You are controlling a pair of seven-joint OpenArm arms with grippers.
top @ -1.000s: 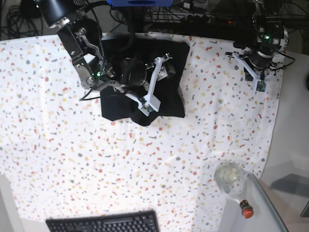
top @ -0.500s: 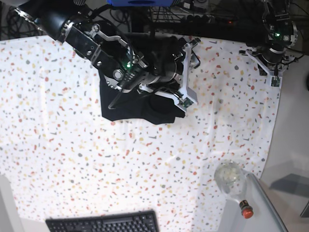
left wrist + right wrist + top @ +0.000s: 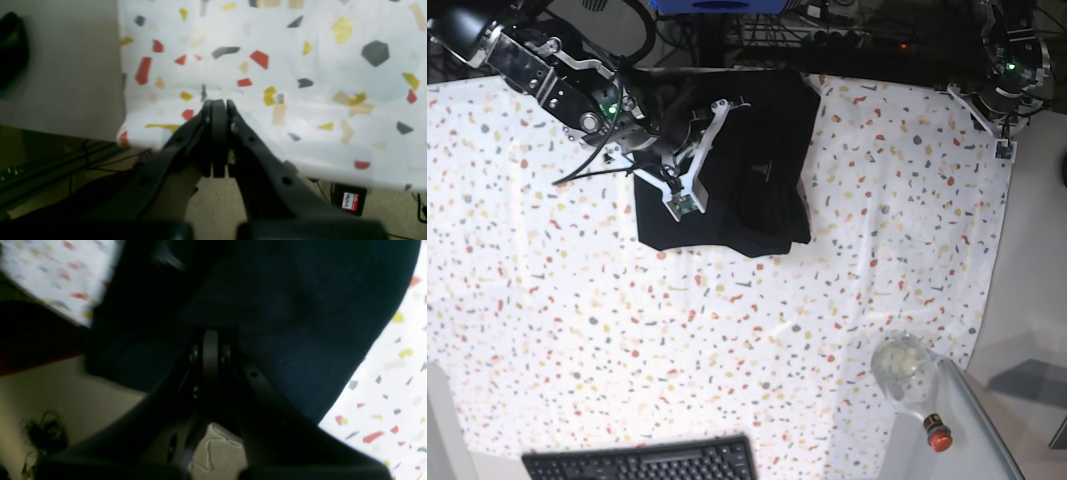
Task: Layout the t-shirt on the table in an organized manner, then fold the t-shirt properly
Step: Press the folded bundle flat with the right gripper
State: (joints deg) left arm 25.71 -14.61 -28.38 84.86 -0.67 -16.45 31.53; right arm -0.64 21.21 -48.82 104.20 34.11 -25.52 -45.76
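Note:
The black t-shirt (image 3: 757, 170) lies as a folded, bunched rectangle at the far middle of the terrazzo-flecked table (image 3: 627, 330), with a small grey mark on top. My right gripper (image 3: 680, 205) is over the shirt's left part. In the right wrist view its fingers are closed together (image 3: 210, 336) above the dark fabric (image 3: 300, 306), and no cloth shows between them. My left gripper (image 3: 1003, 150) is at the table's far right corner, far from the shirt. The left wrist view shows it shut and empty (image 3: 215, 103) over the cloth's edge (image 3: 300, 66).
A black keyboard (image 3: 642, 462) lies at the near edge. A clear glass jar (image 3: 905, 368) and a red-capped object (image 3: 938, 436) stand at the near right. A plain grey-white surface (image 3: 1037, 250) borders the table on the right. Cables run behind the far edge.
My right arm swung from the shirt's right side back to its left side, its gripper now closed. The shirt's right part lies uncovered. My left arm drew a little further toward the far right corner.

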